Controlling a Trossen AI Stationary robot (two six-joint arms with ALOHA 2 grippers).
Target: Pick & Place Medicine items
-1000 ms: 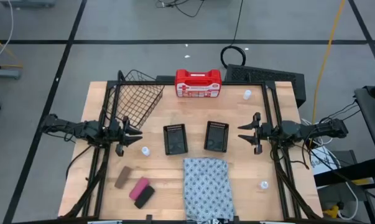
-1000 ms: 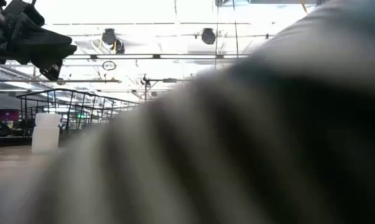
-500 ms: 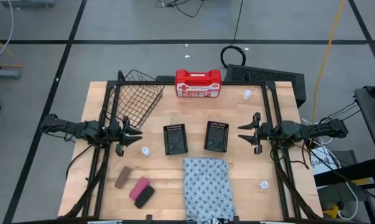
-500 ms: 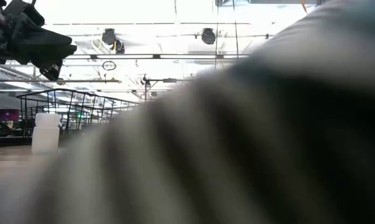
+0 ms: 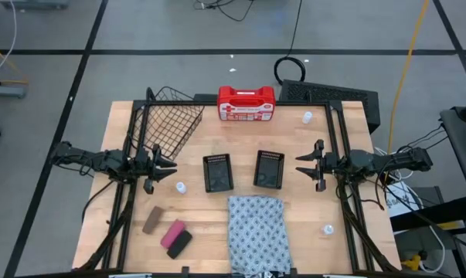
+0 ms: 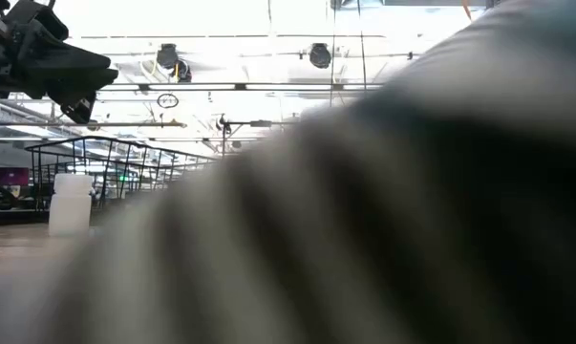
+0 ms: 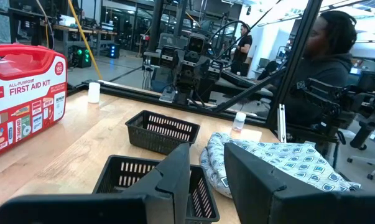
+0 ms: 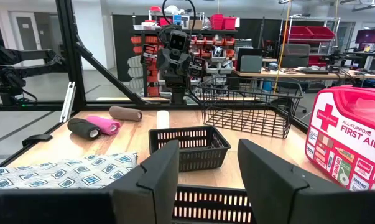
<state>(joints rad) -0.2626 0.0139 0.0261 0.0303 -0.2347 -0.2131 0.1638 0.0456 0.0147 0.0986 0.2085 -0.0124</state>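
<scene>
While both arms hover at the table's sides, left gripper and right gripper have fingers spread, holding nothing. Pink block sits between brown block and black block.

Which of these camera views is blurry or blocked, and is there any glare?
Low view: a large out-of-focus striped mass fills most of the frame, with bright ceiling glare behind. High view: even and sharp; patterned cloth crisp. Wrist views: own fingers near the lens, first aid kit lettering legible.

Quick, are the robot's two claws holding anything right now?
Left gripper: open, holding nothing, by the table's left side.
Right gripper: open, holding nothing, by the table's right side.
</scene>
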